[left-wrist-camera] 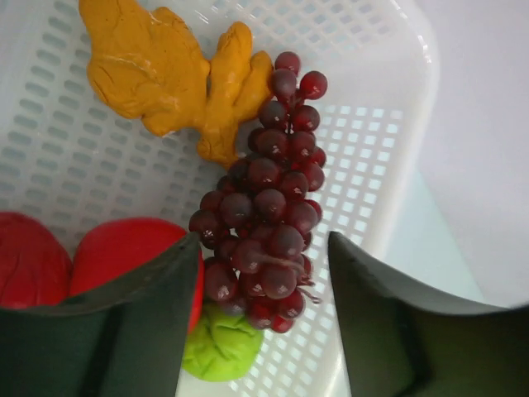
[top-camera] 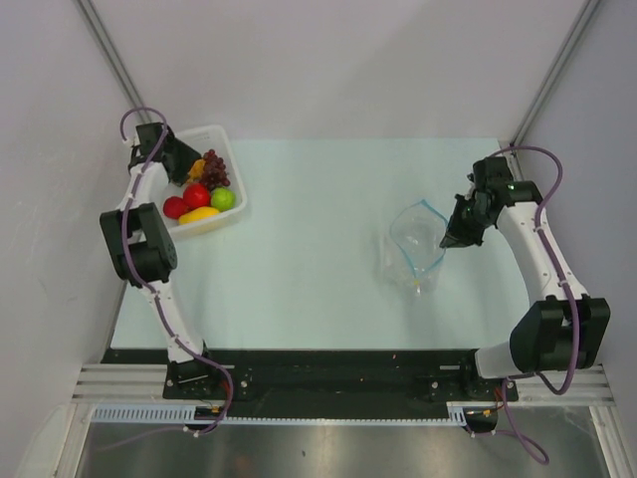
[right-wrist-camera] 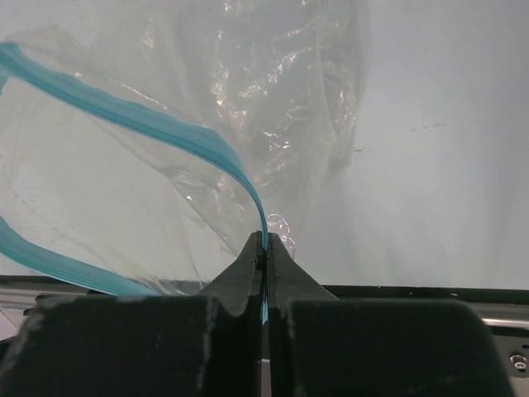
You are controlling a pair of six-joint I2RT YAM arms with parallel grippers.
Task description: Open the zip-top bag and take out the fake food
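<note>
The zip-top bag [top-camera: 416, 244] hangs empty with its mouth open at the table's right. My right gripper [top-camera: 448, 239] is shut on its blue-teal zip strip [right-wrist-camera: 165, 132], pinched between the fingertips [right-wrist-camera: 265, 244]. The fake food lies in the white basket [top-camera: 224, 134] at the far left: purple grapes [left-wrist-camera: 269, 190], an orange piece [left-wrist-camera: 165, 74], red fruits [left-wrist-camera: 116, 256], a green fruit [left-wrist-camera: 219, 347] and a yellow piece [top-camera: 198, 214]. My left gripper [left-wrist-camera: 263, 240] hovers open over the basket. Its jaws stand to either side of the grape bunch without touching it.
The basket's perforated wall [left-wrist-camera: 388, 124] lies just right of my left gripper. The pale table surface [top-camera: 318, 239] stretches between basket and bag. Grey enclosure walls stand close on both sides.
</note>
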